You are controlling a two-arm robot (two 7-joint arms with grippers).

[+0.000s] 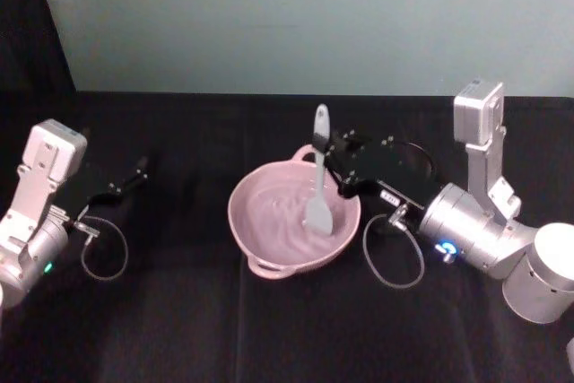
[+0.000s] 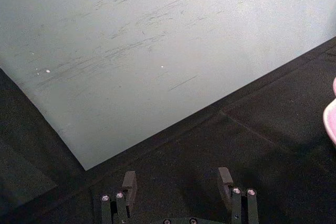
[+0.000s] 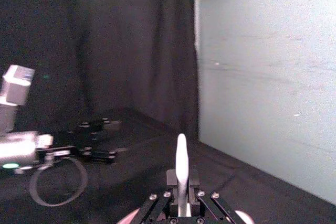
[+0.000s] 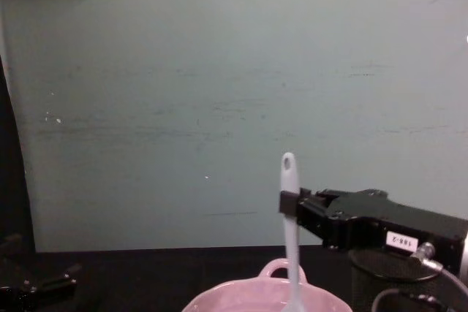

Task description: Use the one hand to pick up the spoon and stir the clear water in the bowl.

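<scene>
- The black blocky right pincer (image 1: 321,157), on its silver wrist, is reaching in from the right edge of the black cloth-covered tabletop (image 1: 179,329). Its fingers are clamping together on the handle of the long slim white plastic spoon (image 1: 317,195), a little below the hole at the handle tip.
- The spoon is standing nearly upright. Its flat widened head is dipping into the wide pale pink glossy bowl (image 1: 235,217), toward the side of the bowl nearest the right edge.
- The bowl is sitting around the middle of the tabletop, with small loop handles showing on its far and near rims.
- The clear water (image 1: 278,213) in the bowl is showing faint ripples, which suggests that stirring is under way.
- The black left pincer (image 1: 134,175) is lying parked near the left edge of the tabletop, well apart from the bowl. Its fingers are standing apart and holding nothing.
- On progress, the pick-up is looking done: the spoon is off the tabletop, gripped, and in the water. The stirring is looking like the step in hand. What is remaining is most likely sweeping the head round through the water without knocking the rim, though how much stirring is done cannot be told.
</scene>
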